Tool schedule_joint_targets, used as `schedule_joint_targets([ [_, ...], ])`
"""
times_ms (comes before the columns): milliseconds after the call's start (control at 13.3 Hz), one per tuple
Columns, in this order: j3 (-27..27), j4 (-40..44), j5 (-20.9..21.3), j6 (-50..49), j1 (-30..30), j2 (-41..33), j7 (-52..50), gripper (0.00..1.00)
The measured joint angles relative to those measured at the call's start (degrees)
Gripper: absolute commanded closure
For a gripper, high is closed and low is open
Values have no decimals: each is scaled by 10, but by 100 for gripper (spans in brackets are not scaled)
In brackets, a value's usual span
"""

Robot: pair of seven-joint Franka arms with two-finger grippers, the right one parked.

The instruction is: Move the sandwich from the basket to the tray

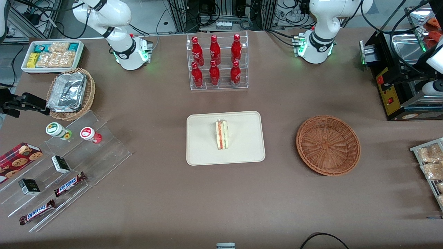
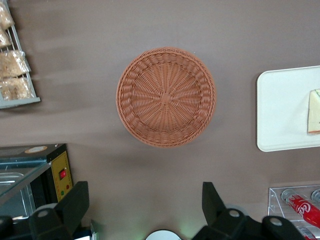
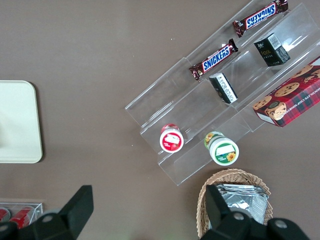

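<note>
Sandwich (image 1: 222, 134) stands on its edge near the middle of the tray (image 1: 242, 152), filling side showing, well apart from the pincer (image 2: 145, 207). Pincer hangs high over the brown surface (image 1: 221, 200) with fingers (image 2: 75, 205) spread wide, holding nothing. Basket (image 2: 166, 96) lies under and just ahead of the pincer, nothing in it; tray edge and sandwich corner show off to the side of the basket.

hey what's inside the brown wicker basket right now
Nothing: the basket shows only bare weave, none of it covered. The sandwich lies on the tray. The gripper hangs open above the basket.
</note>
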Motion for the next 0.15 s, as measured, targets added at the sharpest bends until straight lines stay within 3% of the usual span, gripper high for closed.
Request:
schedule_joint_targets([
  [150,-3,17,0,0,0,14,0,0],
])
